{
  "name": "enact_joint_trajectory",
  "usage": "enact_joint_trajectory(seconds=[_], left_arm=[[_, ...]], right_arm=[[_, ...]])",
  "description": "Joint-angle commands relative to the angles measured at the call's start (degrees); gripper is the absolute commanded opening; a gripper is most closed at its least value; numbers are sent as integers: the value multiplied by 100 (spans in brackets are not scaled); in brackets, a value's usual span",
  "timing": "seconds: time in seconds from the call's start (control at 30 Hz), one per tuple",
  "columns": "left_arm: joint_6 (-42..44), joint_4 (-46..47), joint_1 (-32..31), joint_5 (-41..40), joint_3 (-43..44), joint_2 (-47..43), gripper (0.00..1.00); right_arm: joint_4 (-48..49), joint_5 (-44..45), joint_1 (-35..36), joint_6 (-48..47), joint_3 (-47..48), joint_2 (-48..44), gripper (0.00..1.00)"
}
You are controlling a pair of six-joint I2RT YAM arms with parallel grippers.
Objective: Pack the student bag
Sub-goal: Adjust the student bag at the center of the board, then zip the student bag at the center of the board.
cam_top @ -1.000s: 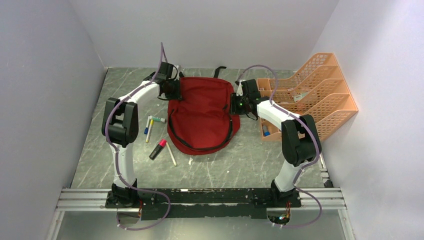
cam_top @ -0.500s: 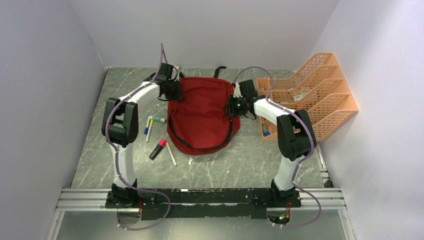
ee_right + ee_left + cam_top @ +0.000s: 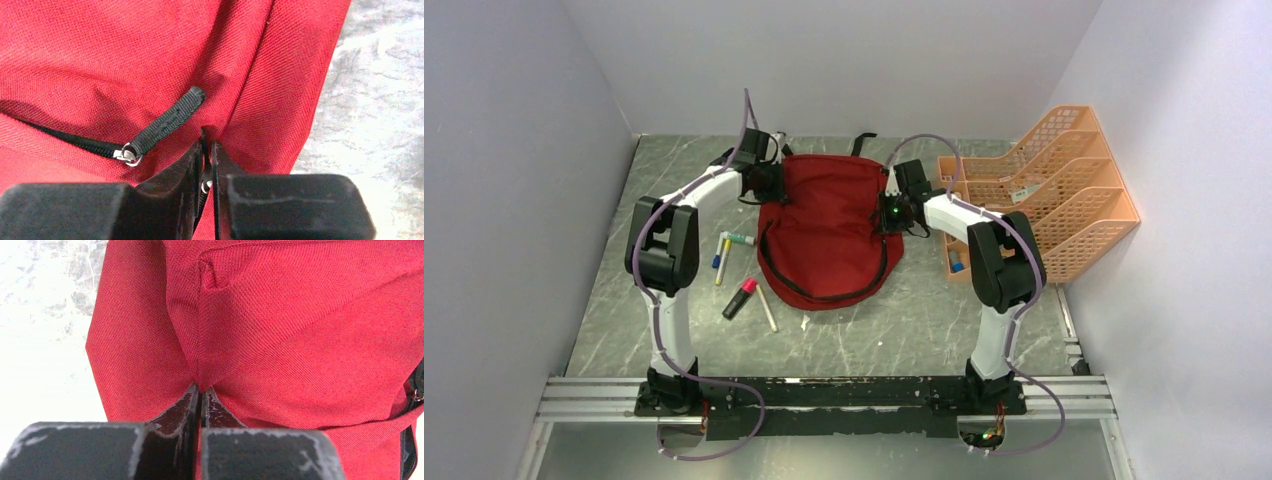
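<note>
- Top view: the right arm has moved down over the last second, lowering the right end effector (image 3: 886,215) at the student bag's right edge. Its jaws have narrowed as it came.
- The left end effector (image 3: 769,183) has not moved and sits on the bag's far left corner. With both sides now taken, I judge the arms are ready to work the zipper open so packing can start.
- The bag lies flat on the grey marbled desk (image 3: 924,320), between the two end effectors. Loose pens (image 3: 729,250) lie on the near side of the left one, and the orange mesh organizer (image 3: 1064,190) stands outboard of the right one.
- Left wrist view: the left end effector (image 3: 200,390) is pressed closed on a fold of the bag. The coarse red weave bunches into a crease that runs straight ahead of the tips towards a stitched seam (image 3: 210,270). Pale desk shows off to the left.
- Right wrist view: the right end effector (image 3: 206,145) stands very narrow, and appears to pinch a thin black tab (image 3: 204,134) at the bag's edge.
- A second, free zipper pull (image 3: 167,120) of flat ribbed webbing lies just left of the tips. It hangs by a small metal ring (image 3: 127,154) from the black zipper line (image 3: 65,137).
</note>
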Motion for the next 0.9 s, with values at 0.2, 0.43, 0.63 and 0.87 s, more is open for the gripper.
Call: enact_joint_trajectory(seconds=[0.2, 0.43, 0.63, 0.87], left_arm=[[-241, 59, 42, -302, -140, -857, 46], [-481, 90, -796, -739, -29, -1284, 63], [-553, -87, -1639, -707, 667, -552, 63], [-702, -358, -2086, -728, 1558, 292, 62]], right_arm=[[363, 430, 7, 308, -682, -857, 0], [1675, 97, 7, 680, -1922, -1843, 0], [2676, -438, 8, 883, -2637, -2342, 0], [2994, -643, 7, 920, -3063, -2741, 0]])
